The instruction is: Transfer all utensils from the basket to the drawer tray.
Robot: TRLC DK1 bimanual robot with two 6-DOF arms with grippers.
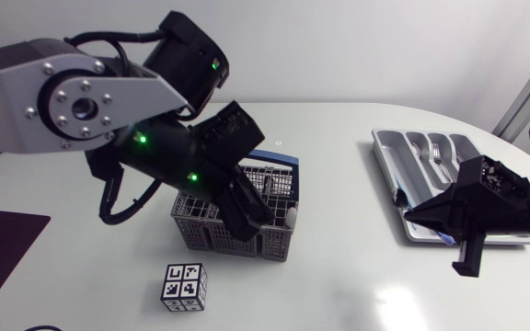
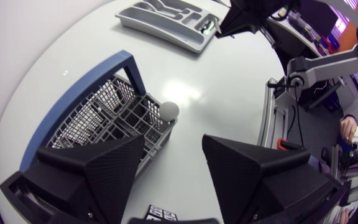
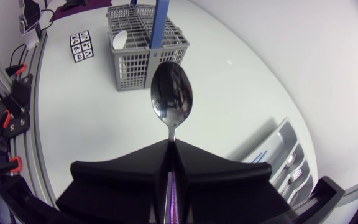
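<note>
— Where was the spoon?
— The spoon (image 3: 172,99) was clamped by its handle between the closed fingers of the right gripper (image 1: 412,214), at the right of the head view, by the left edge of the drawer tray (image 1: 386,158), which held forks (image 1: 438,154).
— And the basket?
— The basket (image 1: 191,234) sat at centre, with a white round-ended utensil (image 1: 290,218) in its right corner. The left gripper (image 2: 173,138) hung above it, spread wide, holding nothing.

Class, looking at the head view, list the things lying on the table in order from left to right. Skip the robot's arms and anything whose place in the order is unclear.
dark purple flat mat → grey plastic mesh basket with a blue handle → grey compartmented drawer tray
</note>
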